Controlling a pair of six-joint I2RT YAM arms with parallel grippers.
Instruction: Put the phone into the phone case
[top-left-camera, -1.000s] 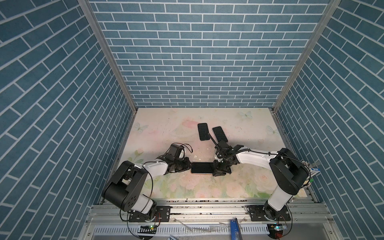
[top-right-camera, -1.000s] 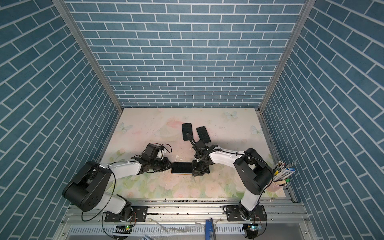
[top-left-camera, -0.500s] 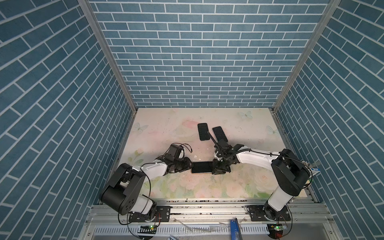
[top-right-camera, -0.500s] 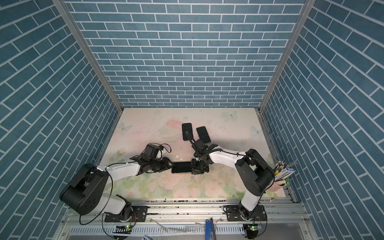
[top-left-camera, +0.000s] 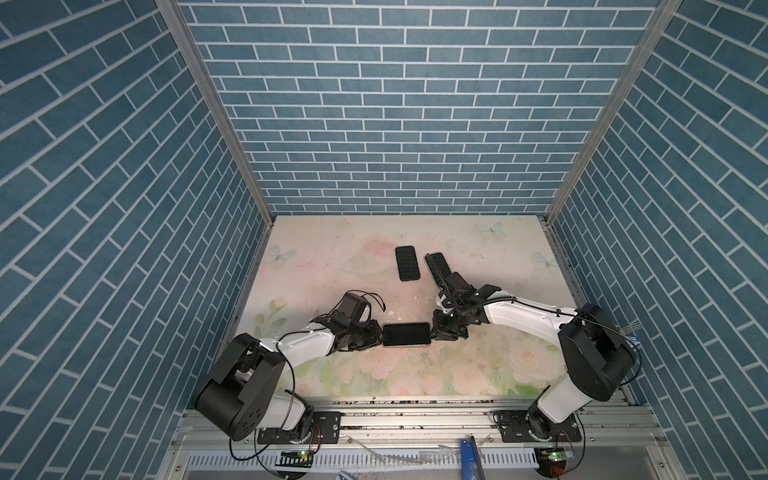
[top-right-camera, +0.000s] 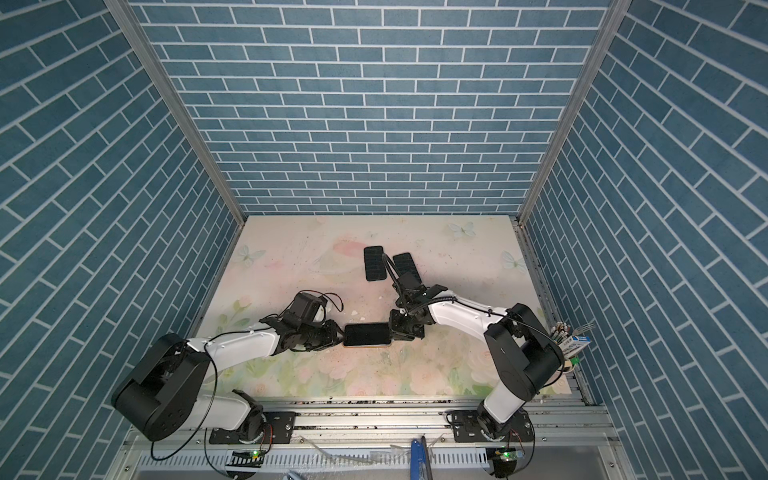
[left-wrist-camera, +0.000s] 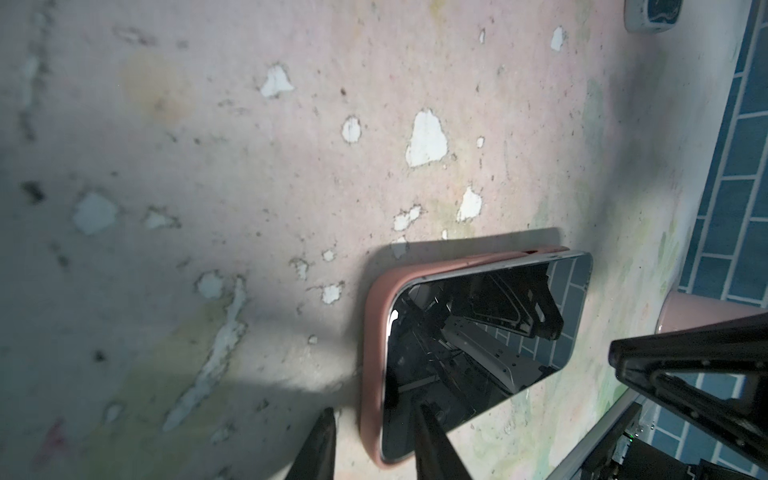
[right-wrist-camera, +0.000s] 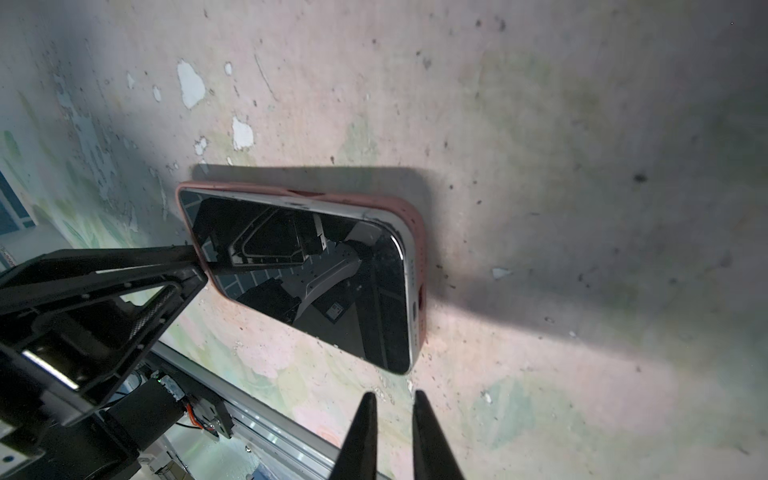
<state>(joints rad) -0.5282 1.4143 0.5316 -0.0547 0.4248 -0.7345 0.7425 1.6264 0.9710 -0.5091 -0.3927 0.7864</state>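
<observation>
Left claw (left-wrist-camera: 374, 415): slightly parted and gripping nothing, one tip over the phone (left-wrist-camera: 478, 332) corner, the other outside the pink phone case (left-wrist-camera: 372, 332).
Phone lies in its case on the desk (left-wrist-camera: 208, 166), between both claws.
Right claw (right-wrist-camera: 392, 395): narrow gap, empty, just short of the phone's end, where a silver edge shows.
Judged: phone inserted, final seating press left.

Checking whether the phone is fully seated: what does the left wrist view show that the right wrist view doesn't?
Left wrist only: a pink rounded object beyond the phone, and another device's corner. Right wrist only: the port cutout in the pink case, with the phone's silver edge exposed above it. Both: the cased phone, left tool, right tool, floral mat.
</observation>
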